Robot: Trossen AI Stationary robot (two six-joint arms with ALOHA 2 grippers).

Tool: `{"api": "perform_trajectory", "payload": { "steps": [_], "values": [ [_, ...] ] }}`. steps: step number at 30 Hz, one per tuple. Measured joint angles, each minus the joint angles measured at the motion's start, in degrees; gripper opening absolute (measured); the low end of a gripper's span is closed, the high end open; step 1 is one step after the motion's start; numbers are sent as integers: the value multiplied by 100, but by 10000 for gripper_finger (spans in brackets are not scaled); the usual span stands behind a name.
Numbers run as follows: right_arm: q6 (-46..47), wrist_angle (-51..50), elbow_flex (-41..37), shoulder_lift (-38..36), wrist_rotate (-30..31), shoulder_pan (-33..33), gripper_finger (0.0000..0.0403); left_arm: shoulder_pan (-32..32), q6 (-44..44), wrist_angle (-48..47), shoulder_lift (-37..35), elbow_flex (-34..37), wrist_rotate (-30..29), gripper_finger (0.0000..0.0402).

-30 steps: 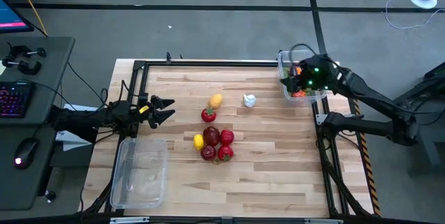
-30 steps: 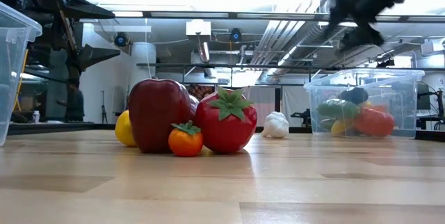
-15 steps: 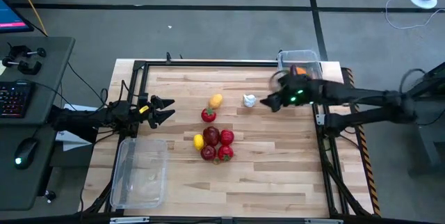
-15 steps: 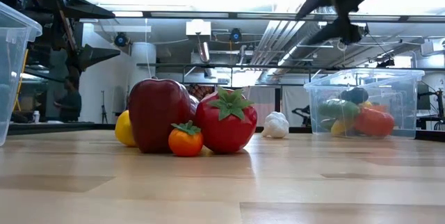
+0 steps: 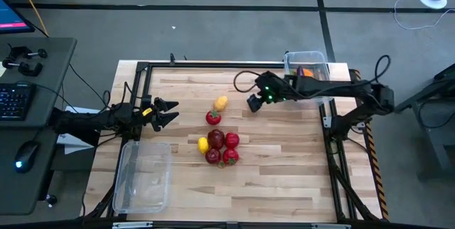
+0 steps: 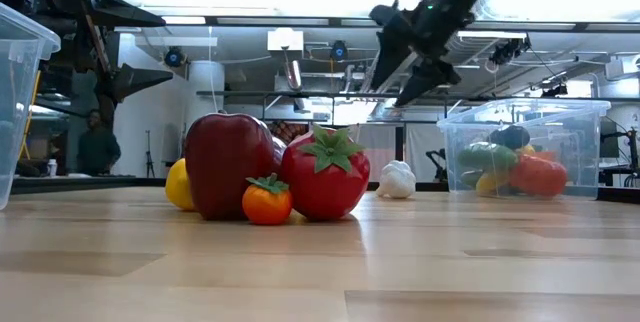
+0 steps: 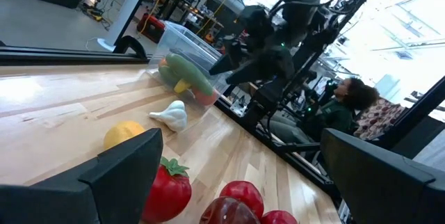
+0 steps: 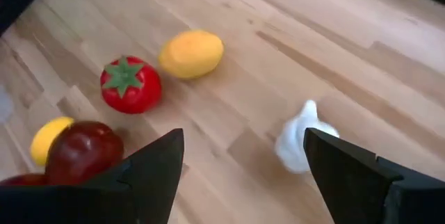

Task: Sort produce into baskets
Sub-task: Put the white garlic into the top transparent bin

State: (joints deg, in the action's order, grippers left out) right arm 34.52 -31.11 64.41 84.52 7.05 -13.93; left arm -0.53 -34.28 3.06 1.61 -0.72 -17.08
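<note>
- The right gripper hangs above the worktop with its fingers spread wide and nothing between them. In the right wrist view the white garlic lies on the wood between the two fingers, so it looks like the next piece to be picked.
- The left gripper waits near the worktop's left edge, fingers apart and empty, just beyond the far end of the empty basket, which sits at the near-left corner.
- The filled basket stands at the far-right corner. The low view shows green, red and yellow pieces already inside it.
- The rest of the produce is mid-worktop. A yellow lemon and a red tomato lie toward the far edge. A tight cluster of red fruits and a second lemon lies nearer the near edge.
- The garlic is in the open, well apart from the lemon, so neighbours are unlikely to interfere with a grasp.
- Risk: the garlic is lumpy with a pointed tip. If the fingers close off-centre, it could squirt sideways or roll toward the far edge.
- Risk: if the gripper comes down too far, the fingertips would jam against the wood before they close.
- Risk: a light hold on its rounded sides could let it slip on the way to the filled basket and land outside the wall.
</note>
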Motion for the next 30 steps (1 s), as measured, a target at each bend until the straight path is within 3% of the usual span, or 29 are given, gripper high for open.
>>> {"api": "perform_trajectory", "payload": {
  "steps": [12, 19, 24, 27, 30],
  "values": [
    [-480, 819, 262, 299, 42, -279, 289, 1, 0, -3, 0, 0, 0, 378],
    [-749, 639, 266, 351, -216, -335, 292, 1, 0, -1, 0, 1, 0, 378],
    [-633, 77, 395, 660, -518, -516, 338, 1, 0, -7, 0, -1, -1, 378],
    [-797, -383, 711, 1054, -399, -624, 381, 1, 0, -11, 7, 1, 5, 378],
    [-897, -738, 1119, 1375, -304, -752, 394, 0, 0, -3, 11, 0, 9, 378]
  ]
}}
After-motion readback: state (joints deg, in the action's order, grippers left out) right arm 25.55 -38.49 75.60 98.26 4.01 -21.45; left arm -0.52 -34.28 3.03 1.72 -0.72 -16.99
